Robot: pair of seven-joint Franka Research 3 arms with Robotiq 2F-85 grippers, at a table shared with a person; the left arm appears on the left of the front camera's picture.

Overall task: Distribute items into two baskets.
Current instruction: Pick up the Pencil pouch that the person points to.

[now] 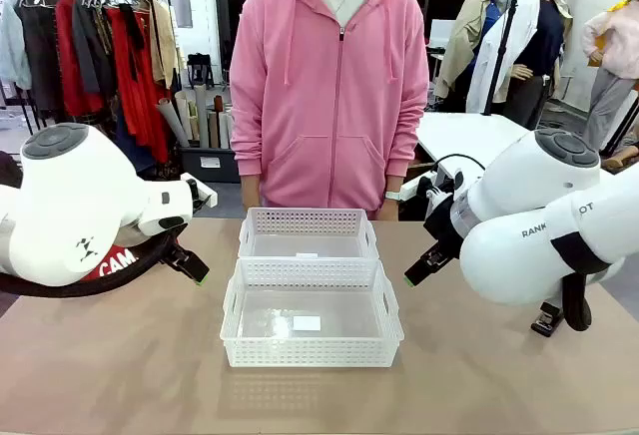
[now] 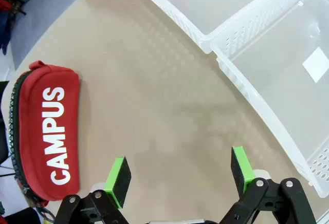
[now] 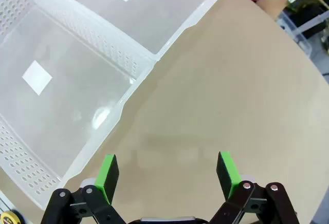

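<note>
Left wrist view: on the counter [image 2: 154, 106], two empty baskets [image 2: 257, 26] lie at one o'clock, the red pouch [image 2: 46, 131] at nine. Soft and light, I judge; I'd grip across its middle. My left pincer [image 2: 180, 167] and right pincer [image 3: 167, 170] gape wide, empty.

Glossy perforated plastic baskets [image 1: 310, 352], matt cloth pouch [image 2: 49, 131], smooth matt tabletop [image 2: 154, 100].

This looks like a robot lab, a room for trying out robots. Two big white robot arms, the left arm [image 1: 70, 206] and the right arm [image 1: 539, 225], sit at a brown table [image 1: 120, 385]. A person in a pink hoodie [image 1: 334, 86] stands across from them. Behind are a rack of hanging clothes [image 1: 95, 31], some rolled tubes [image 1: 195, 116] and a white table [image 1: 469, 136].
</note>
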